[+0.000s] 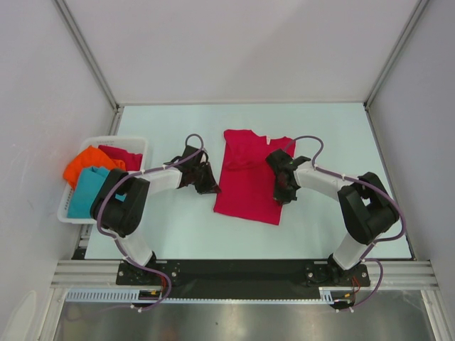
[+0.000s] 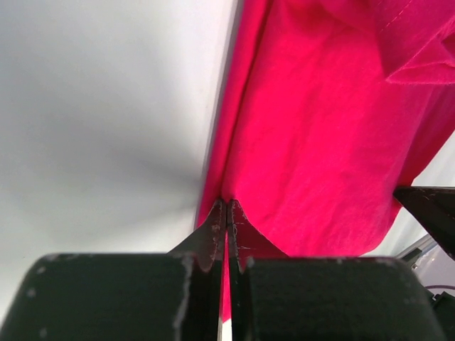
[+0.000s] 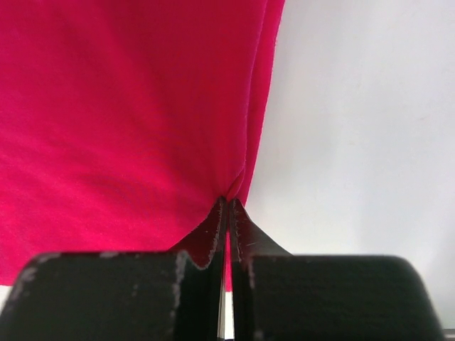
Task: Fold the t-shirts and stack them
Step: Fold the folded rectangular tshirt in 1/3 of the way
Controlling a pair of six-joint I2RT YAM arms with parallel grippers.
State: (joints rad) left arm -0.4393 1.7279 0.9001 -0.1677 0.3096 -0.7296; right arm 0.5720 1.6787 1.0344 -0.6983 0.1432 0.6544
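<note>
A crimson red t-shirt (image 1: 247,181) lies flat on the table, its sleeves folded in toward the collar. My left gripper (image 1: 210,186) is shut on its left side edge; the left wrist view shows the cloth (image 2: 320,135) pinched between the jaws (image 2: 227,206). My right gripper (image 1: 283,193) is shut on its right side edge, the cloth (image 3: 128,114) pinched at the tips (image 3: 228,201). A second red t-shirt (image 1: 122,155), an orange t-shirt (image 1: 89,163) and a teal t-shirt (image 1: 87,190) lie in the white basket (image 1: 135,140).
The basket sits at the table's left edge beside the left arm. The pale table (image 1: 320,131) is walled by white panels at the back and sides. A black rail (image 1: 242,270) runs along the near edge.
</note>
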